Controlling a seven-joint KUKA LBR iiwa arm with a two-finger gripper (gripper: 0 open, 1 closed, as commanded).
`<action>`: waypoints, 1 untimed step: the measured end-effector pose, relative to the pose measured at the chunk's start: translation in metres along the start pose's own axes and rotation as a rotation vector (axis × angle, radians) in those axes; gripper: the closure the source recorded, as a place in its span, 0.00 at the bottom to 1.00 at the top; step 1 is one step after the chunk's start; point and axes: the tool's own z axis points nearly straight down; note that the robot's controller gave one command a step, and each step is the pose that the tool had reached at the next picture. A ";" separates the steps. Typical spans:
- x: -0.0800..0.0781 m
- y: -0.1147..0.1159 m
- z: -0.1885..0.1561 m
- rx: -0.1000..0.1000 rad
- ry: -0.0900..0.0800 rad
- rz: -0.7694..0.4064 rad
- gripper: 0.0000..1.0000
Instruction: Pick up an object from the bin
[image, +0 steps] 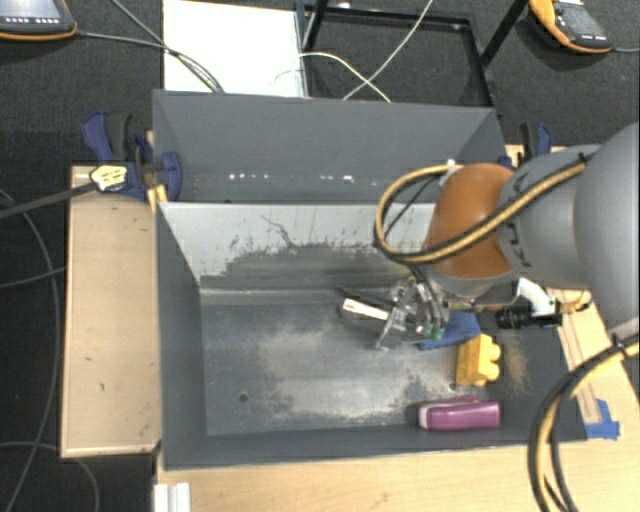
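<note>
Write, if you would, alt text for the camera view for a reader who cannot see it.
The arm's end effector is low over the floor of a grey metal bin, right of centre, next to a pale oblong thing. A blue thing, a yellow block and a purple oblong thing lie lower right in the view.

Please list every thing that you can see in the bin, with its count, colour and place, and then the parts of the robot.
bin: one, grey metal, middle of the view
small flat piece: one, white, middle of the bin floor, just left of the hand
blue thing: one, blue, right part of the floor, partly under the hand; its kind cannot be told
toy block: one, yellow, right part, just below the blue thing
tube-like thing: one, pink-purple, lying along the near wall, at the right
hand: one, metal grey, low over the floor
wrist cover: one, orange, above the hand
cables: several, yellow and black, looped about the cover
arm: one, grey, from the right
</note>
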 end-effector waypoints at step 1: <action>0.002 -0.001 -0.006 0.001 0.004 0.000 1.00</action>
